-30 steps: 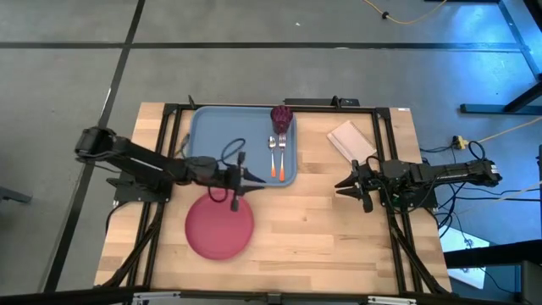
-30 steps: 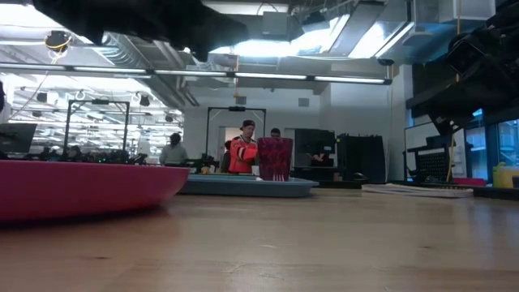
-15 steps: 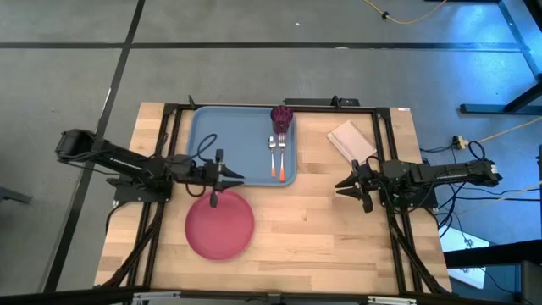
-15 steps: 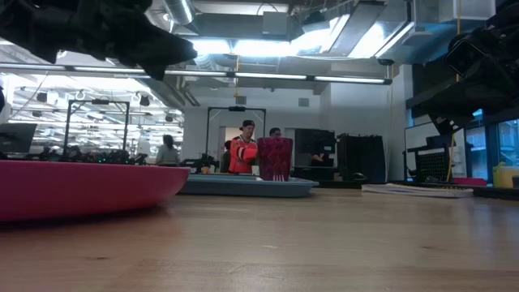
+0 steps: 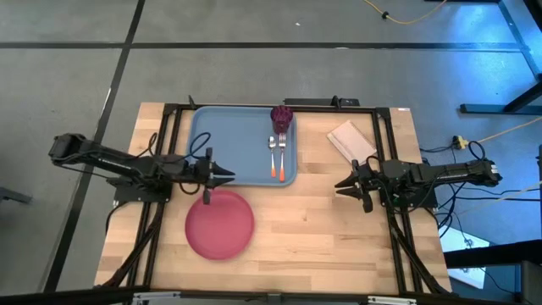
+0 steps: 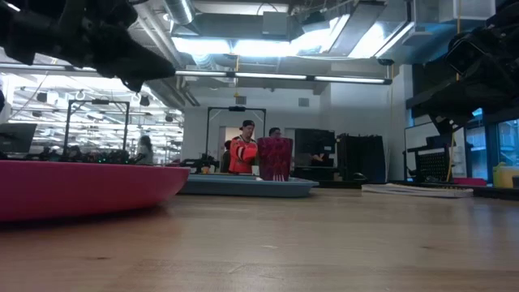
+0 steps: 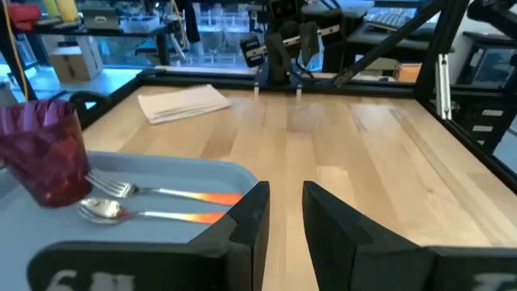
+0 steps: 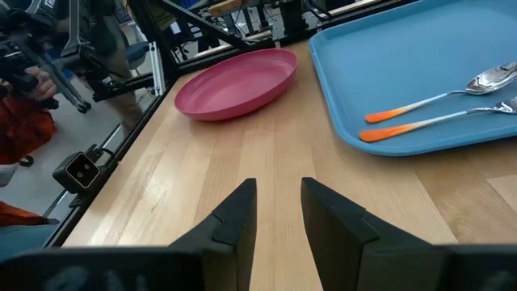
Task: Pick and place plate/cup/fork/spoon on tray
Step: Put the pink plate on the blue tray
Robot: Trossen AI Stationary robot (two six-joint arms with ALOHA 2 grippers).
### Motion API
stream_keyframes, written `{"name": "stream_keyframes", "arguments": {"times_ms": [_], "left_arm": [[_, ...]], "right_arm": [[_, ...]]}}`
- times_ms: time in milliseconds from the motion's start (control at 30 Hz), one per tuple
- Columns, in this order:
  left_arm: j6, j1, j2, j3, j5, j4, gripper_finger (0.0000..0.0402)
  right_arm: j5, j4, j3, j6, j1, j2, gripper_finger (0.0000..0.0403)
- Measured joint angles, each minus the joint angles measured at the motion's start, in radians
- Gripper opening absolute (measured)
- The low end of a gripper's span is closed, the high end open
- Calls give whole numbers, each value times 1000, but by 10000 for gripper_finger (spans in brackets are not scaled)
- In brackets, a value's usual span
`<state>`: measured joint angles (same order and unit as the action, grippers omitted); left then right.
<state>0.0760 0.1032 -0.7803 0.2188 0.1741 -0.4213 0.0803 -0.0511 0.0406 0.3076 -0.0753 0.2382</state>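
On the table (image 5: 339, 229), the plate (image 5: 220, 224) lies just beside the left gripper (image 5: 227, 175) (empty, fingers parted).

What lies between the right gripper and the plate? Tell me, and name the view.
Only bare wooden table. In the high view, nothing sits between the right gripper and the plate; the right wrist view shows the same clear stretch.

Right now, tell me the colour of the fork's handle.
Orange, on the fork lying in the tray; the right wrist view shows it best.

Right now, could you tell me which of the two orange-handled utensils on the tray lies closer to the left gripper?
The spoon: it lies on the fork's left, toward the left gripper; rounded bowl, not tines.
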Motion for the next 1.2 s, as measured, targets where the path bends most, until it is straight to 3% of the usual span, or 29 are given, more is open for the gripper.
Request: {"name": "stream_keyframes", "arguments": {"times_ms": [267,467,667,867,1067,1200], "left_arm": [[10,0,154,0,1,172,69],[208,1,223,0,5,211,69],[357,54,209,37,-50,214,69],[359,171,51,189,-2,310,69],[430,266,-115,460,74,756,69],[706,298,-198,619,124,1093,69]], "right_arm": [[0,2,0,-105,0,0,104],[0,3,0,-132,0,0,104],[0,4,0,-130,0,0,104],[0,8,0,-129,0,0,104],[0,9,0,-127,0,0,104],[0,9,0,-85,0,0,104]]}}
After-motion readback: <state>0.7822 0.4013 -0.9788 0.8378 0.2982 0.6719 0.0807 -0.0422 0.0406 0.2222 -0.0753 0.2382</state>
